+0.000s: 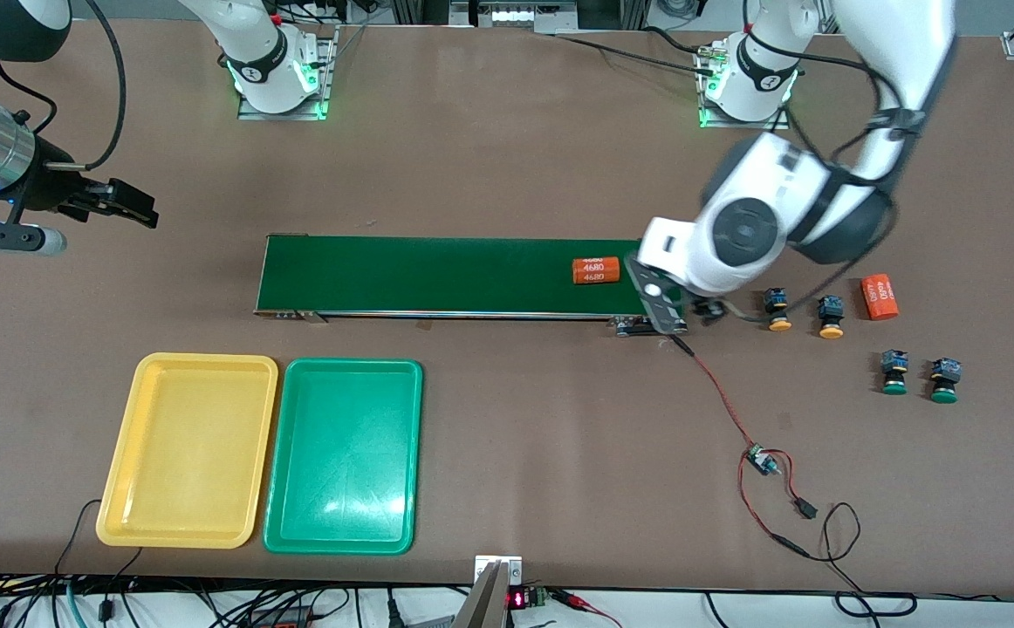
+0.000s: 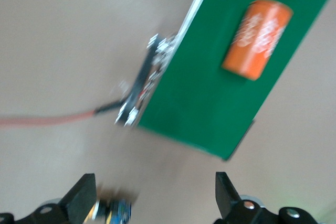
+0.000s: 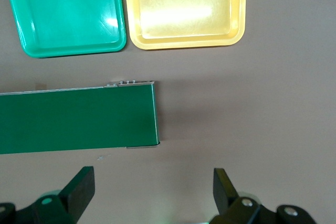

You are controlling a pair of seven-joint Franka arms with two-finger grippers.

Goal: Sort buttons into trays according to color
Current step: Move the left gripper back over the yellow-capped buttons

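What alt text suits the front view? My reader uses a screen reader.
Four buttons sit untouched on the table near the left arm's end; the yellow tray and green tray hold nothing, and the left claw hangs open by the conveyor belt.

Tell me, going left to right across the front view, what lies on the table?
Yellow plastic tray → green plastic tray → orange cylinder on the dark-green belt → two orange-capped buttons → second orange cylinder → two green-capped buttons.

I see four buttons (image 1: 860,344) beside my left claw (image 2: 152,195); a can (image 1: 595,270) lies on the belt (image 1: 437,275) under it; trays (image 1: 263,453) side by side.
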